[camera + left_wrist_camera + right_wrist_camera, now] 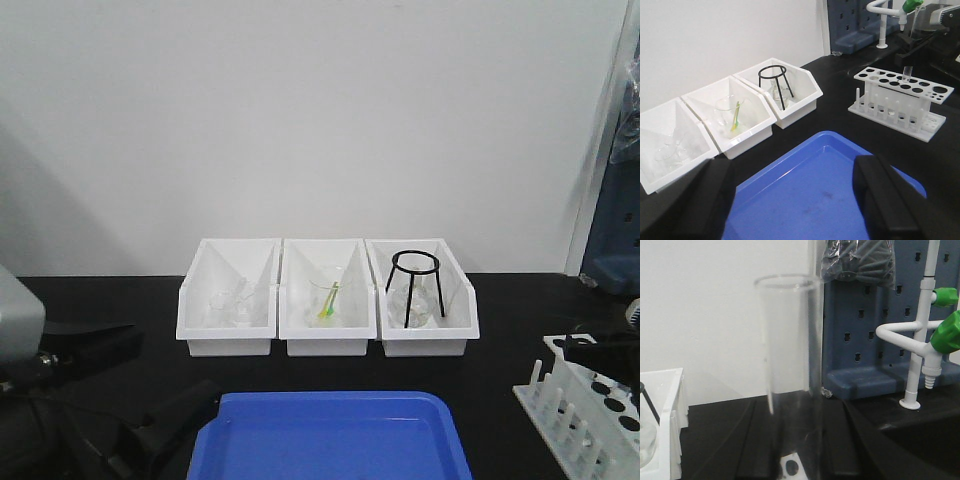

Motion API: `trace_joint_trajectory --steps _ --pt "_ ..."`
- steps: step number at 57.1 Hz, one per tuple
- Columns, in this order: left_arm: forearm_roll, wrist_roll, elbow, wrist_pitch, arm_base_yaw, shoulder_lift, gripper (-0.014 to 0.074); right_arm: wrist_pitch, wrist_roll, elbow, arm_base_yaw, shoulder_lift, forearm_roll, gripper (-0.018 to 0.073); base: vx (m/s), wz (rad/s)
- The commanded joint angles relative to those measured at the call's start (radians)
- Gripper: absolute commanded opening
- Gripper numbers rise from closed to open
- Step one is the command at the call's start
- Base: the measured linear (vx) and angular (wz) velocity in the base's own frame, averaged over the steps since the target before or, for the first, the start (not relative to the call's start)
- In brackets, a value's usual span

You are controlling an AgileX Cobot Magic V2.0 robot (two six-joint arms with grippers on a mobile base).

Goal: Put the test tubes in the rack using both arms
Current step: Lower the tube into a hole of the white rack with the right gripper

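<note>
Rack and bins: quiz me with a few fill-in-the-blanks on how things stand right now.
The rack holds ___ test tube upright in its top plate.
In the front view, the black ring stand sits in the ___ of the three white bins.
The tray in front of the bins is ___.
The left hand is ___, holding nothing.
Missing: no; rightmost; blue; open.

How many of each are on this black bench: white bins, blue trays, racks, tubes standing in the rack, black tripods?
Bins: 3
Tray: 1
Rack: 1
Tube in the rack: 0
Tripod: 1
Total: 6
</note>
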Motion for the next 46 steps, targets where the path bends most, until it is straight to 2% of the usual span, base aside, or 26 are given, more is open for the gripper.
trace_joint_trajectory --steps 1,23,46 --pt "0.017 0.0 -0.032 -0.051 -0.007 -0.016 0.059 -0.101 -0.003 -0.04 -0.007 -0.03 -0.017 -0.0004 0.0 0.0" --pt "0.017 0.0 -0.032 -0.051 -0.007 -0.011 0.0589 -0.06 0.026 -0.12 -0.007 0.019 -0.048 -0.0004 0.0 0.0" --pt "0.042 0.0 -0.032 -0.051 -0.007 -0.011 0.0589 -0.049 0.05 -0.12 -0.007 0.103 -0.048 -0.0004 0.0 0.0"
